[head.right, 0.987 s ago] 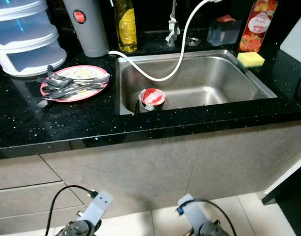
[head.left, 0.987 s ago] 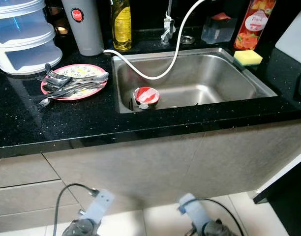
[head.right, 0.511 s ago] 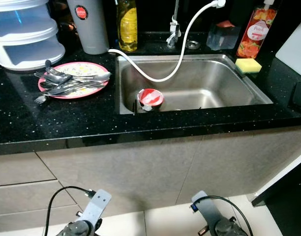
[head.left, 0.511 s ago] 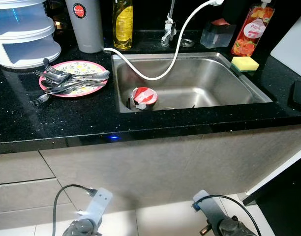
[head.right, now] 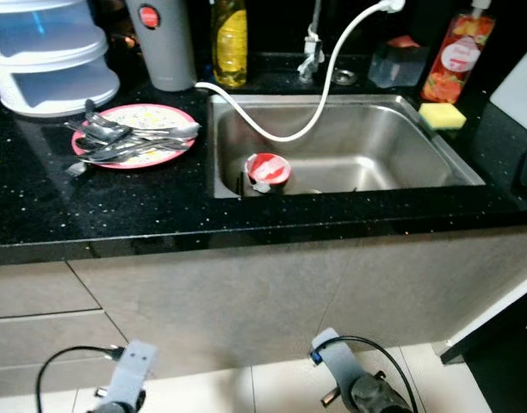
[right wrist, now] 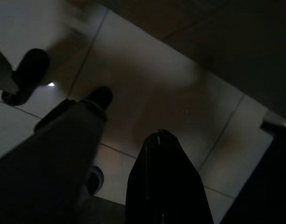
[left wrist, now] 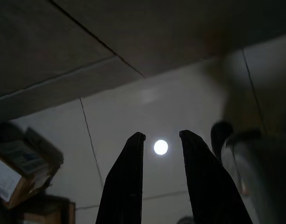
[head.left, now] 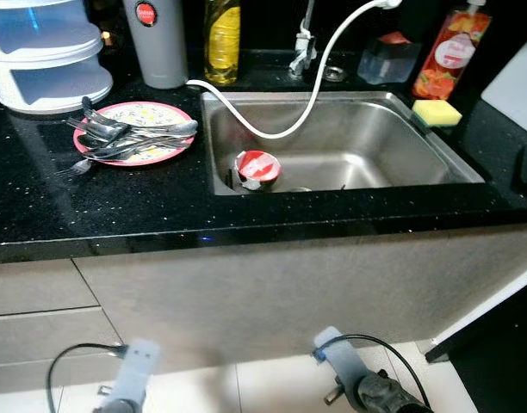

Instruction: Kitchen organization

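Observation:
A pink plate (head.left: 134,143) piled with several forks and spoons (head.left: 126,138) lies on the black counter (head.left: 117,206), left of the steel sink (head.left: 436,142). A red-and-white cup (head.left: 257,167) sits in the sink's near left corner. A white hose (head.left: 311,90) curves from the tap into the basin. Both arms hang idle below the counter, the left arm (head.left: 130,379) and the right arm (head.left: 358,387). In the left wrist view my left gripper (left wrist: 160,135) is open over floor tiles. My right gripper (right wrist: 158,134) is shut, with nothing in it.
White stacked drawers (head.left: 48,52), a grey flask (head.left: 158,43) and a yellow soap bottle (head.left: 222,39) line the back. A clear container (head.left: 388,58), a red bottle (head.left: 449,52) and a yellow sponge (head.left: 436,112) stand at the sink's far right. Grey cabinet fronts (head.left: 272,284) face me.
The head view has shifted slightly. My left arm has dropped lower and further left in the picture; the right arm has swung a little to the left. Counter items are unmoved.

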Motion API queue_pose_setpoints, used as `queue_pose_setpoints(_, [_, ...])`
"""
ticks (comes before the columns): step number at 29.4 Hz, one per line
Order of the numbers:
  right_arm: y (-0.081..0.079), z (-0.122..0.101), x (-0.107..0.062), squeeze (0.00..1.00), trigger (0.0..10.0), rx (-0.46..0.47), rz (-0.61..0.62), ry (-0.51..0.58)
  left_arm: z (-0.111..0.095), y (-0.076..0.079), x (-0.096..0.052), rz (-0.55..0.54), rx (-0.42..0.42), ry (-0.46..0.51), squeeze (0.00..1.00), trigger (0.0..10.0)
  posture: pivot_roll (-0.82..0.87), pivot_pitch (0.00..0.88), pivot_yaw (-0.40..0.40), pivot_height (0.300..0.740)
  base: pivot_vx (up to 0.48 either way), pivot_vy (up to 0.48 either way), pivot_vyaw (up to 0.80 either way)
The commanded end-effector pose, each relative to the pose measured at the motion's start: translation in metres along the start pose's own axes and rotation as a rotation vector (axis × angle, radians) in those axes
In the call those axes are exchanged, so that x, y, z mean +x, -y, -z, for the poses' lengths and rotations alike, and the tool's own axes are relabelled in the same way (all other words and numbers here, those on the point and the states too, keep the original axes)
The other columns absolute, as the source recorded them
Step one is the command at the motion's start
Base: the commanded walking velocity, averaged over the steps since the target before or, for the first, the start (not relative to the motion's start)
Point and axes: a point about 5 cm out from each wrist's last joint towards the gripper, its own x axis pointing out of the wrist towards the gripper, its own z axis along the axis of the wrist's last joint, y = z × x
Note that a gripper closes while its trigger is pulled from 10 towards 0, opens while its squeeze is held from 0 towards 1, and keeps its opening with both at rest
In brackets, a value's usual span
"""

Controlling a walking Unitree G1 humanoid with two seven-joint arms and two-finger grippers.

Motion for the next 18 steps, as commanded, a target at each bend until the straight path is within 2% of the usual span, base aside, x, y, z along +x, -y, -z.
queue_pose_setpoints(1, [0.001, 0.011, -0.002, 0.0, 10.0, -0.025, -0.011, -0.035, -0.001, -0.003, -0.001, -0.019, -0.037, 0.031, 0.0, 10.0, 0.21, 0.0, -0.069, 0.74, 0.0, 0.0, 0.0])
queue_pose_setpoints(7, [0.004, 0.021, -0.004, 0.0, 10.0, 0.001, 0.01, -0.061, 0.005, 0.007, -0.004, -0.011, -0.027, 0.033, 0.0, 10.0, 0.19, 0.0, -0.02, 0.74, 0.0, 0.0, 0.0])
queue_pose_setpoints(8, [0.007, 0.022, -0.005, 0.0, 10.0, 0.058, 0.041, -0.053, 0.009, 0.017, -0.005, -0.001, -0.031, 0.024, 0.0, 10.0, 0.17, 0.0, 0.001, 0.74, 0.0, 0.0, 0.0])
queue_pose_setpoints(12, [0.01, 0.022, -0.005, 0.0, 10.0, 0.127, 0.062, -0.037, 0.009, 0.024, -0.006, 0.007, -0.042, 0.031, 0.0, 10.0, 0.18, 0.0, -0.016, 0.74, 0.0, 0.0, 0.0])
queue_pose_setpoints(13, [0.007, 0.015, -0.004, 0.0, 10.0, 0.116, 0.04, -0.005, -0.001, 0.017, -0.004, -0.036, -0.044, 0.073, 0.0, 10.0, 0.22, 0.0, -0.059, 0.74, 0.0, 0.0, 0.0])
queue_pose_setpoints(15, [0.005, 0.012, -0.003, 0.0, 10.0, 0.101, 0.027, 0.011, -0.005, 0.013, -0.003, -0.062, -0.053, 0.089, 0.0, 10.0, 0.22, 0.0, -0.059, 0.74, 0.0, 0.0, 0.0])
queue_pose_setpoints(18, [0.008, -0.018, 0.0, 0.0, 10.0, 0.154, 0.02, 0.123, -0.016, -0.003, -0.002, -0.144, -0.138, 0.139, 0.0, 10.0, 0.25, 0.0, -0.091, 0.74, 0.0, 0.0, 0.0])
